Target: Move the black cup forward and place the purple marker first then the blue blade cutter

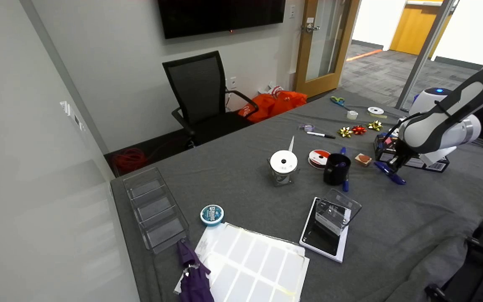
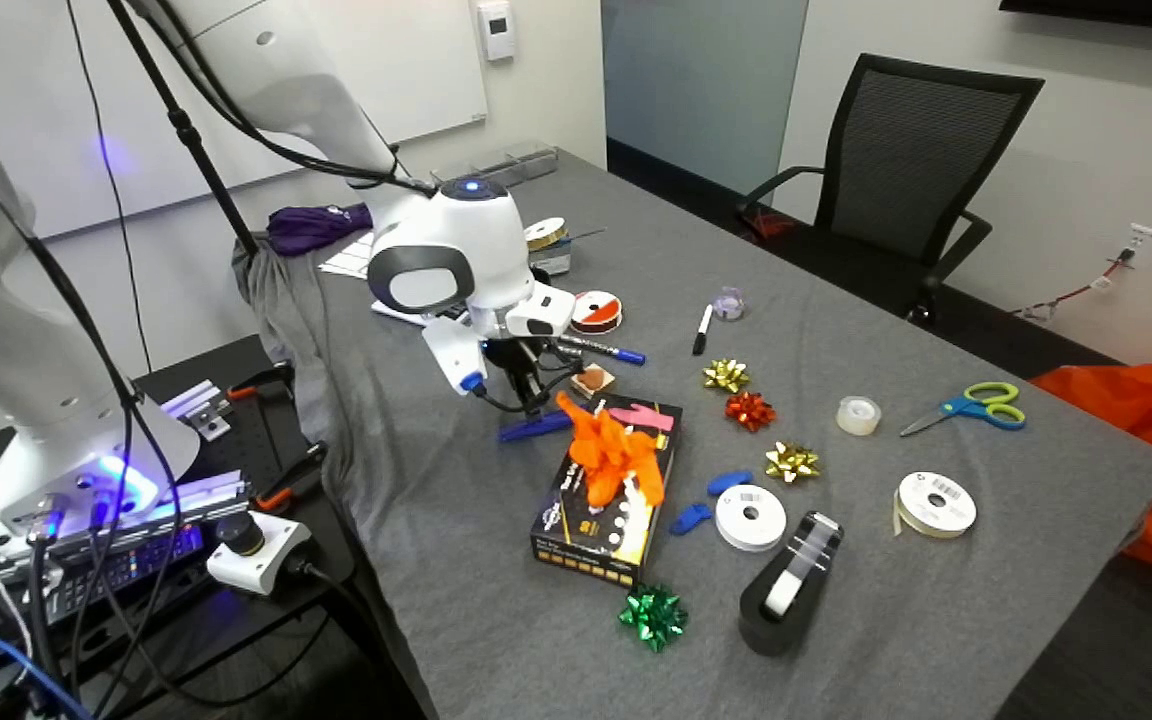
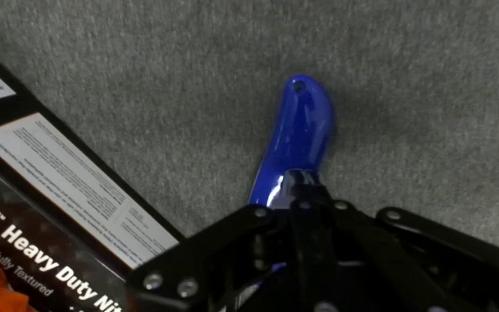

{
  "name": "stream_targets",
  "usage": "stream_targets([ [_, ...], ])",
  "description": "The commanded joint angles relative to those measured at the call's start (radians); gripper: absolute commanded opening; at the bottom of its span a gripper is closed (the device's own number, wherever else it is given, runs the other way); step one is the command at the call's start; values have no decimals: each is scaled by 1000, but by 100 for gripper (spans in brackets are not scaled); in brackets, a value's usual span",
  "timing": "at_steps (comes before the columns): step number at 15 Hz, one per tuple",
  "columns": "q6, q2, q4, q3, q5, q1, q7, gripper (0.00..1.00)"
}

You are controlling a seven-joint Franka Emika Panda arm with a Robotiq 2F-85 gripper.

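Blue blade cutter (image 3: 306, 121), end hole (image 3: 299, 86) in wrist view only, fingers (image 3: 303, 184) together, hold unclear

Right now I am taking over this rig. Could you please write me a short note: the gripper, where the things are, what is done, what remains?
Gripper: down at the blue blade cutter, covering part of it in the wrist view. I cannot tell whether it is shut on it.
Cutter: beside the black box, not in the cup.
Black cup: upright on the table; what is probably the purple marker shows in its mouth.
Done: the marker step, it seems. The cup's forward move cannot be confirmed here.
Left: secure the cutter, then place it in the cup.
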Motion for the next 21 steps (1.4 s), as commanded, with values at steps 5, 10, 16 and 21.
stream_targets([
  [5,21,-8,-13,-11,-42,-10,24,47],
  [10,25,1,-5,-21,-41,-14,26,81],
  [16,27,23,8,-25,-34,-14,40,100],
  [21,22,35,12,31,7,-56,26,75],
])
